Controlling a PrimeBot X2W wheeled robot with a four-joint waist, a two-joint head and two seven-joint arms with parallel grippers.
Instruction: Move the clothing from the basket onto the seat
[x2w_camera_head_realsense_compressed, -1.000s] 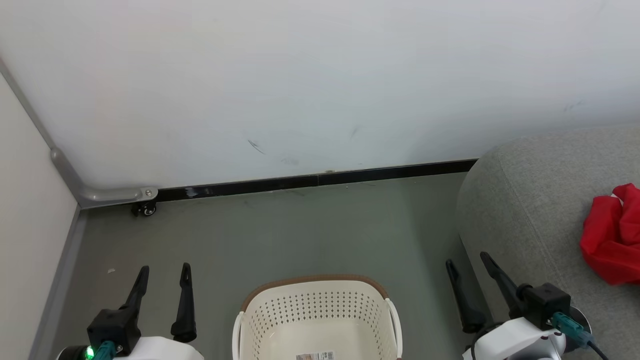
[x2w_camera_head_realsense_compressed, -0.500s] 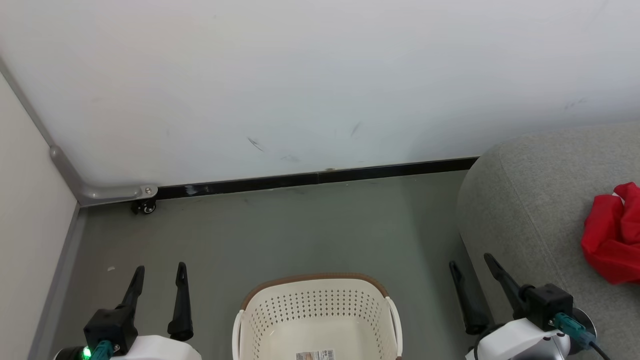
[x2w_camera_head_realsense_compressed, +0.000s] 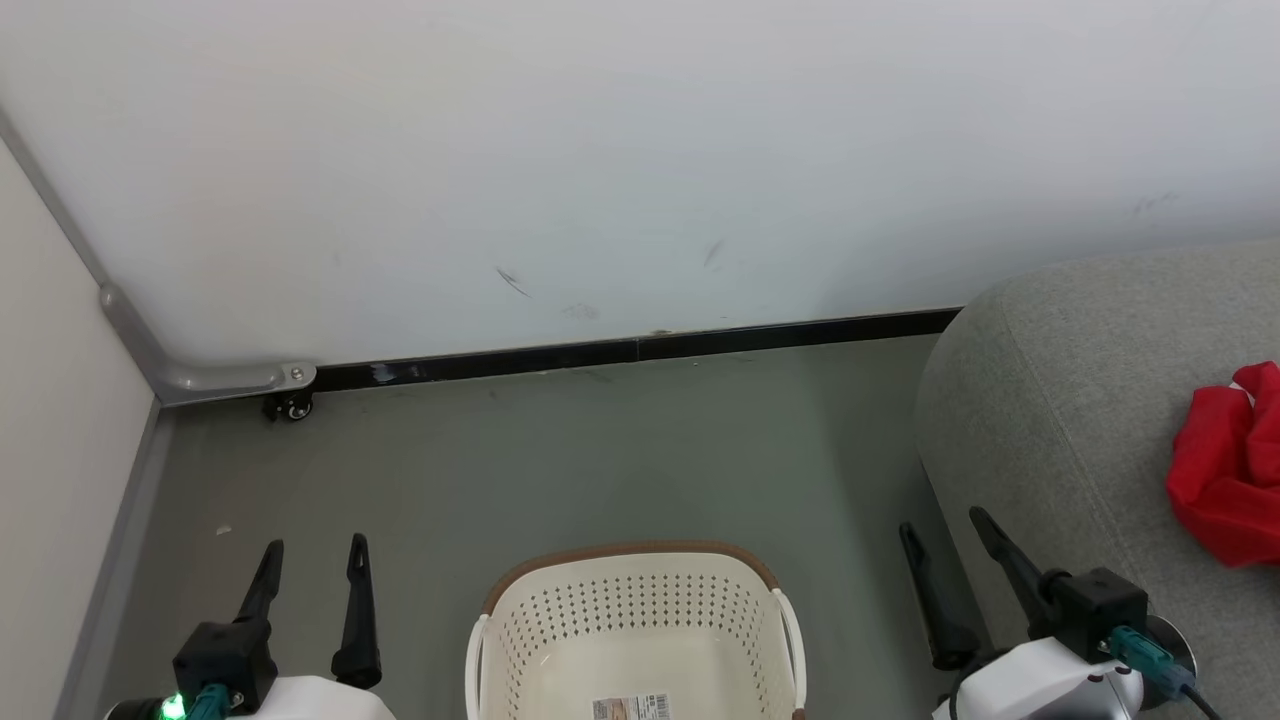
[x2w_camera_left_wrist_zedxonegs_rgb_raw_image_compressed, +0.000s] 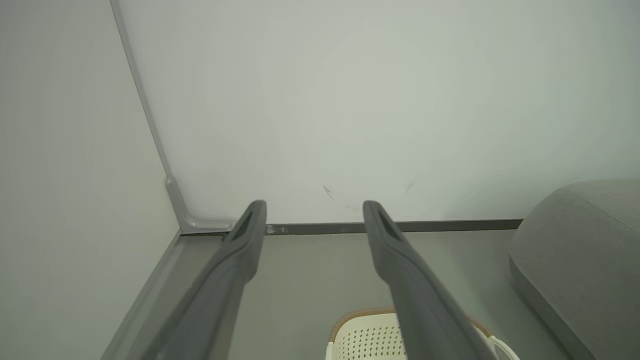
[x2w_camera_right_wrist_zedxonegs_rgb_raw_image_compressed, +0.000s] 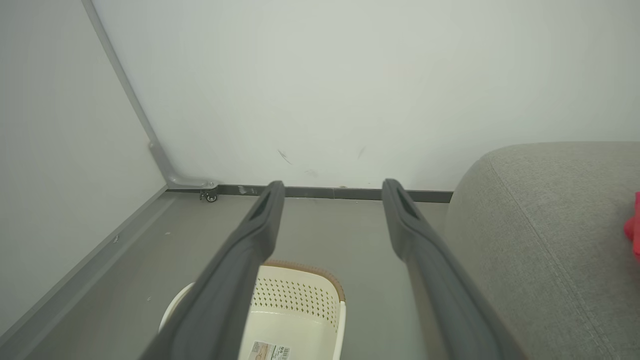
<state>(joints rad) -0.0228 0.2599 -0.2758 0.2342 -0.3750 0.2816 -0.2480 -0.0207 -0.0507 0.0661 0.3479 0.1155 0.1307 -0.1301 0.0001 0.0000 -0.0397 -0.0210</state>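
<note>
Grey floor (x2w_camera_head_realsense_compressed: 600, 460) bears the basket (x2w_camera_head_realsense_compressed: 630, 605), a label (x2w_camera_head_realsense_compressed: 630, 708) on its bottom.

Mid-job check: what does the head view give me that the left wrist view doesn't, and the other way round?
Head view's extras: the crumpled red fabric clothing lying on the light-grey upholstered sofa seat, the open right gripper, the label on the bottom of the cream perforated plastic basket, and a black caster wheel by the white wall.
Left wrist view's extras: a close look along the open left gripper, holding nothing.
Shared: the left gripper, the basket's brown rim, the sofa's end, grey floor, wall, dark baseboard.
</note>
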